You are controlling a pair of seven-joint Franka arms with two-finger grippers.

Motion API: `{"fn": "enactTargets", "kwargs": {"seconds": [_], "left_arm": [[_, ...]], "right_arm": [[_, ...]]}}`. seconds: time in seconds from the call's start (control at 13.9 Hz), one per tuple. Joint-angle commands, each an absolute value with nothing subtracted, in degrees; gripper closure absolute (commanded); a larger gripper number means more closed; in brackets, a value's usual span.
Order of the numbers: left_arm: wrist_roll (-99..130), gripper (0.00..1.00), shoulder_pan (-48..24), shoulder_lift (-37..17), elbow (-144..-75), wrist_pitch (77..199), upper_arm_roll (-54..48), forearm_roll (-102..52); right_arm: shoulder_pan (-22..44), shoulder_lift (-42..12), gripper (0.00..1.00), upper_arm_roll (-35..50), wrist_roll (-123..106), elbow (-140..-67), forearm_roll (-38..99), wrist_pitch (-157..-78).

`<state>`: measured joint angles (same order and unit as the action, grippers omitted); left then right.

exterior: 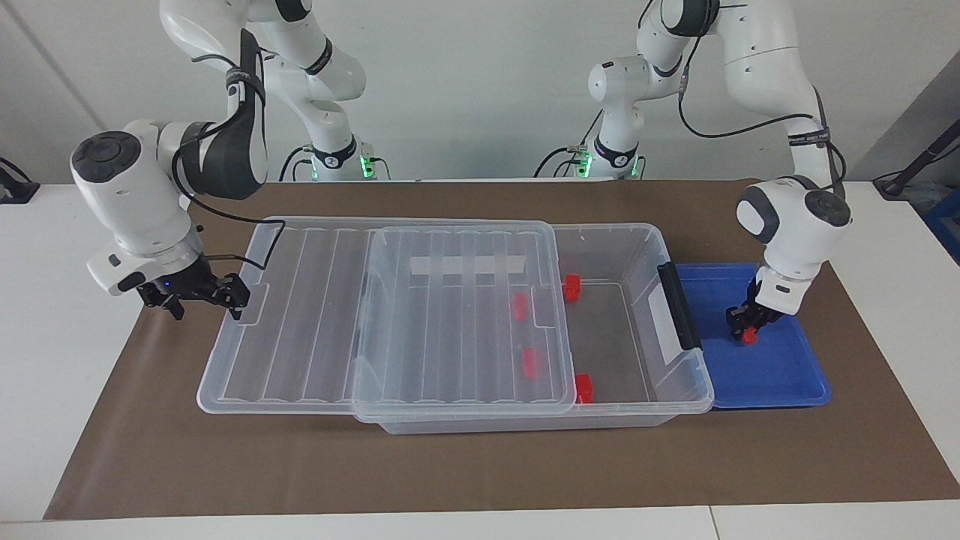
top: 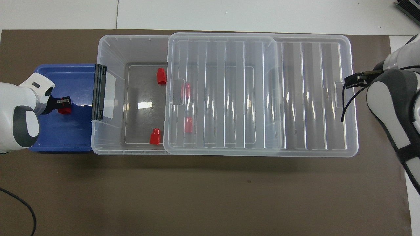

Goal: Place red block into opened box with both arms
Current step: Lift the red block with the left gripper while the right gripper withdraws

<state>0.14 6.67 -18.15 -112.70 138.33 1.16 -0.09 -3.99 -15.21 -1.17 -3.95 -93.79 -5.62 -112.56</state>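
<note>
The box and its ribbed lid look like clear, glossy plastic that catches the light in bright streaks, and the handle on the box's end is a duller black plastic. The tray is smooth, shiny blue plastic, and the red blocks have the same hard plastic look. Under them lies a matt brown mat like paper or felt on a smooth white table, and the arms wear glossy white shells with dark matt joints.
</note>
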Motion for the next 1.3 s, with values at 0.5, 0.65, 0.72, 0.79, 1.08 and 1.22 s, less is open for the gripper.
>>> {"fn": "enactTargets", "kwargs": {"seconds": [0.5, 0.65, 0.72, 0.79, 1.08, 1.22], "left_arm": [[10.5, 1.0, 0.2, -8.1, -101.2, 113.4, 1.1, -1.3], [13.9, 1.0, -1.9, -8.0, -97.1, 108.7, 1.0, -1.6], [16.1, 1.0, -2.9, -8.0, -95.4, 107.3, 1.0, -2.6], [19.1, 1.0, -3.7, -8.0, -94.1, 106.5, 1.0, -4.5], [30.5, 1.0, -6.5, -7.8, -92.9, 106.8, -0.1, -6.5], [36.4, 1.0, -9.0, -7.8, -93.1, 107.9, -0.4, -6.4]], "right_arm": [[-1.7, -7.7, 0.0, 0.1, 10.4, -94.2, -2.3, -101.4], [-1.8, -4.5, 0.0, 0.1, 10.7, -94.2, -1.8, -98.0], [-1.8, -2.5, 0.0, 0.0, 10.6, -94.2, -1.8, -96.0], [-1.9, -0.6, 0.0, 0.0, 10.5, -93.8, -1.9, -93.5], [-2.4, 4.0, 0.0, -0.4, 9.2, -91.6, -0.9, -84.7], [-2.5, 4.2, 0.0, -0.7, 9.3, -92.2, 1.0, -83.1]]}}
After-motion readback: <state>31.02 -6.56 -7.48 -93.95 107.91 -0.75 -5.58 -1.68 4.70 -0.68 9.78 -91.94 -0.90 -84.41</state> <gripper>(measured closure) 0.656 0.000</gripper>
